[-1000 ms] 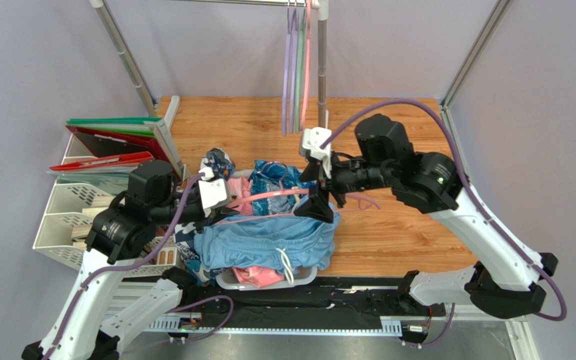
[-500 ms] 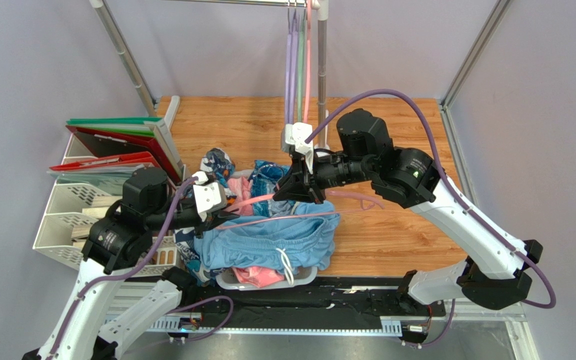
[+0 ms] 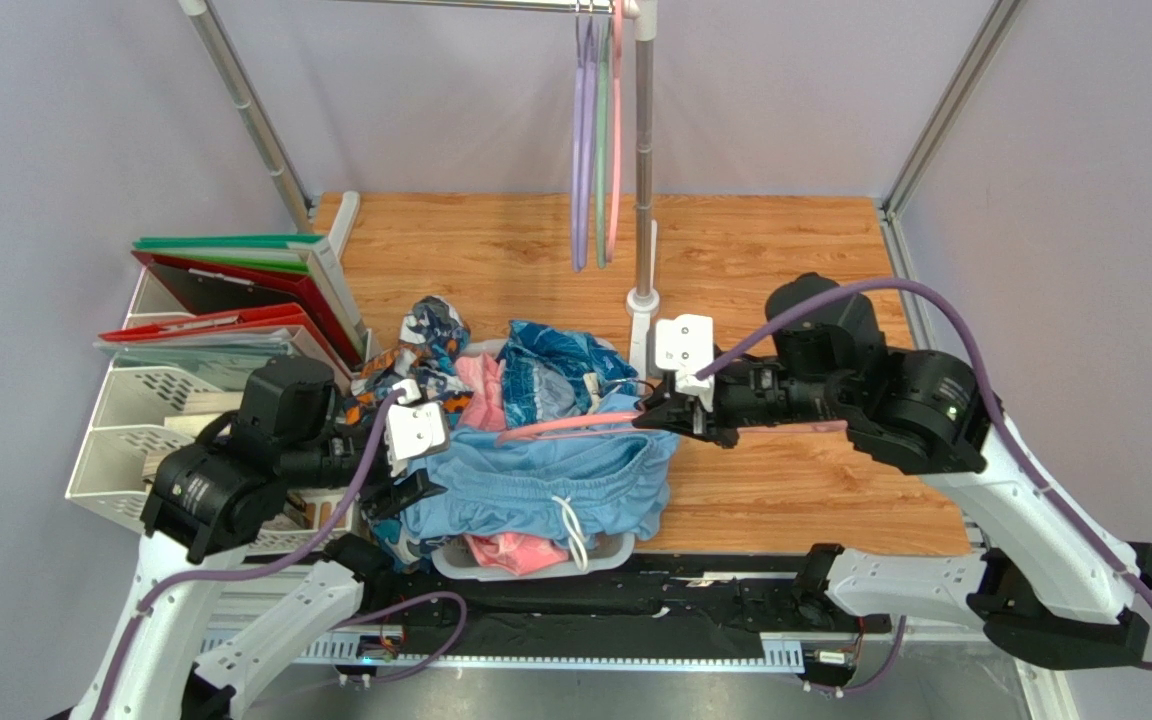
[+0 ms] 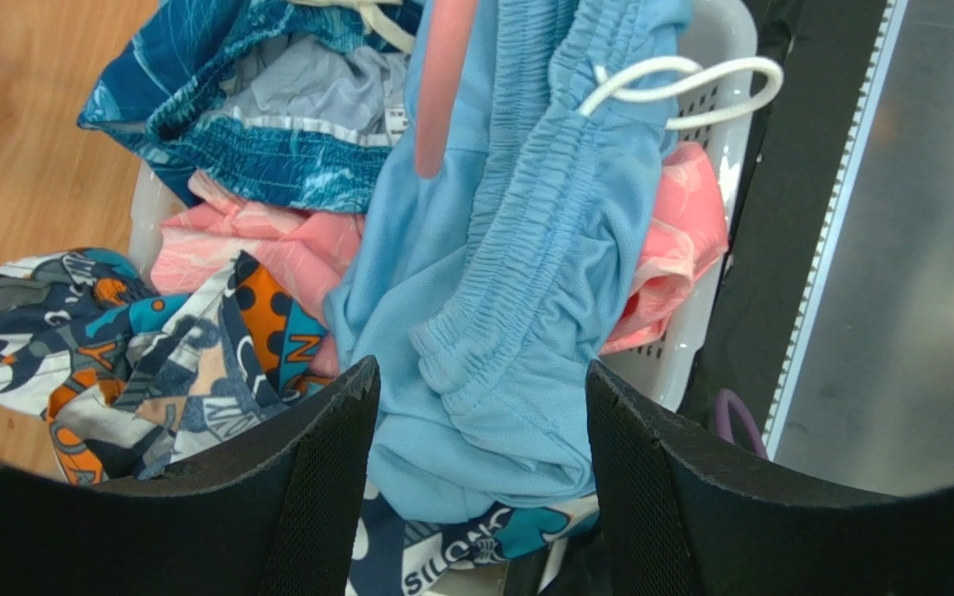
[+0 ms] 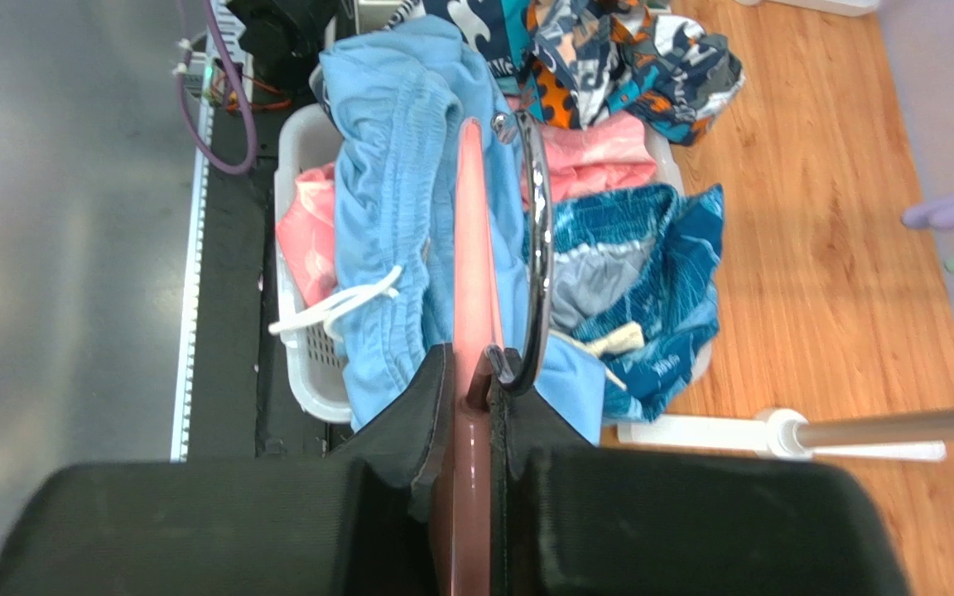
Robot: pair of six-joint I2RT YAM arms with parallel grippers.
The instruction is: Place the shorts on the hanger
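Hanger (image 5: 475, 224) clamped in right gripper (image 5: 480, 373), grip end hidden; left gripper (image 4: 480, 379) fingers apart above shorts (image 4: 532, 248), top cropped.

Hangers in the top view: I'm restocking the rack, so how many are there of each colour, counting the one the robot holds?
Purple hangers, hanging up: 2
Grey-green hanger, hanging up: 1
Pink hanger, hanging up: 1
Salmon-pink hanger, clamped in the right gripper over the basket: 1
Total: 5
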